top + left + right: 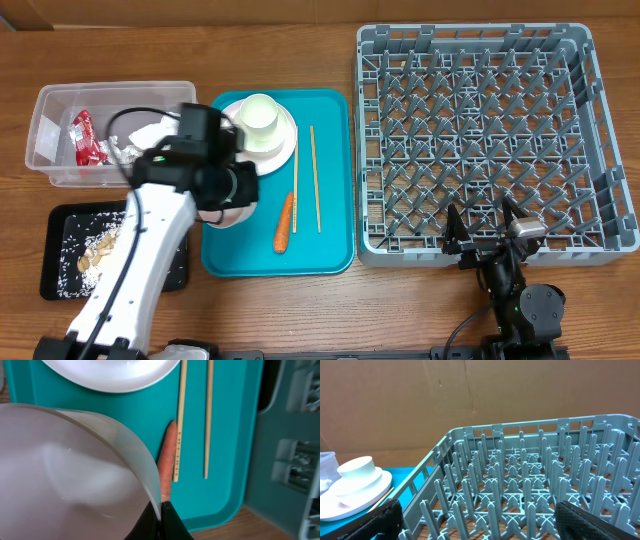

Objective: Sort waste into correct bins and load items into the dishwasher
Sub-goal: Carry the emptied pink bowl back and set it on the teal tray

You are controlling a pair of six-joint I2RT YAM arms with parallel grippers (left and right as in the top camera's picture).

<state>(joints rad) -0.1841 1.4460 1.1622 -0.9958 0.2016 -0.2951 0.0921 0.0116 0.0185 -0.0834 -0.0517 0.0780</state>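
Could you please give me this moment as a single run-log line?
left claw: shut on white bowl rim, over teal tray | right claw: open, empty, by dish rack | carrot, chopsticks: on teal tray

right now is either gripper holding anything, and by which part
The left gripper pinches the white bowl by its rim; the right gripper is open, holding nothing.

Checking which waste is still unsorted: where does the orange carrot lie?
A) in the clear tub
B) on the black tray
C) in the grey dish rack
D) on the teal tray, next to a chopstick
D: the overhead view shows the carrot lying on the teal tray, right alongside a chopstick.
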